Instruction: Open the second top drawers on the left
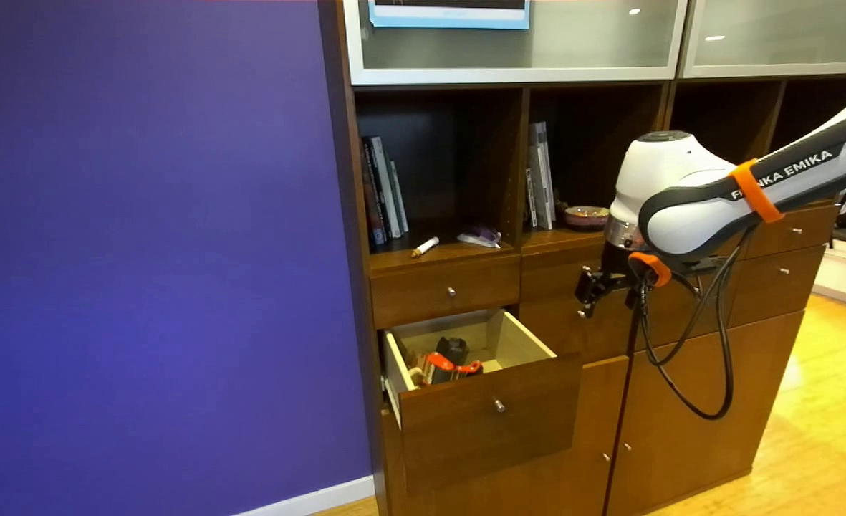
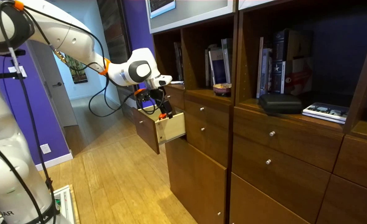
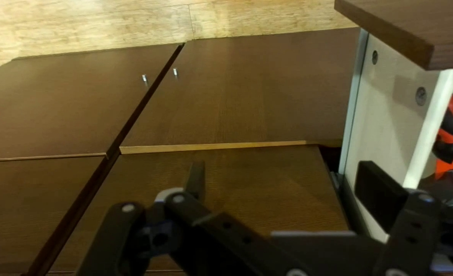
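Note:
The left second top drawer [image 1: 491,437] is pulled open, with its knobbed brown front and pale inside showing in an exterior view. Its pale side wall shows in an exterior view [image 2: 172,127] and on the right of the wrist view [image 3: 383,111]. The matching second top drawer beside it [image 1: 551,337] is shut, also in an exterior view [image 2: 211,141] and the wrist view [image 3: 257,184]. My gripper [image 1: 586,292] is open and empty in front of the shut drawer's column. In the wrist view the gripper [image 3: 282,186] has its right finger beside the open drawer's side wall.
Red and black tools [image 1: 448,364] lie in the open drawer. A shallower shut drawer [image 1: 423,292] is above it. Tall cabinet doors [image 2: 195,177] are below. A marker [image 1: 425,247], books [image 1: 387,190] and a bowl [image 1: 586,217] are on the shelves. A cable [image 1: 727,358] hangs from the arm.

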Tool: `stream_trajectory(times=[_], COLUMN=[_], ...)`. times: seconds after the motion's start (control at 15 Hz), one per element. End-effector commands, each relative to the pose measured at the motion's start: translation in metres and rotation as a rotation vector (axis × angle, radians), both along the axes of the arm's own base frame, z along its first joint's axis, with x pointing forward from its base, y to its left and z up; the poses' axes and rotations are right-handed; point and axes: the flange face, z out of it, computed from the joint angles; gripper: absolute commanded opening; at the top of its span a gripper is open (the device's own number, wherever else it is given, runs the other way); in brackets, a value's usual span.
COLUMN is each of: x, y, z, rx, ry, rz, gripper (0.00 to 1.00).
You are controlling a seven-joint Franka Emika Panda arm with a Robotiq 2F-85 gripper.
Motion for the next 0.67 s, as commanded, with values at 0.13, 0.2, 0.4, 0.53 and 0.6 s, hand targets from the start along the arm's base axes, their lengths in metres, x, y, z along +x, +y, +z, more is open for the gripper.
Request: stream_trajectory(times=[0.13, 0.2, 0.4, 0.53, 0.6], x=[0.008, 0.014, 0.031, 0.043, 0.048], y=[-0.013, -0.024, -0.059, -0.08, -0.088], z=[-0.005, -0.01, -0.024, -0.034, -0.04], rx=[-0.001, 0.022, 0.019, 0.044, 0.048], ry=[0.031, 0.028, 0.024, 0.01, 0.006], rz=[0.069, 0.096, 0.13, 0.138, 0.141], gripper=[1.0, 1.0, 1.0, 1.0, 1.0])
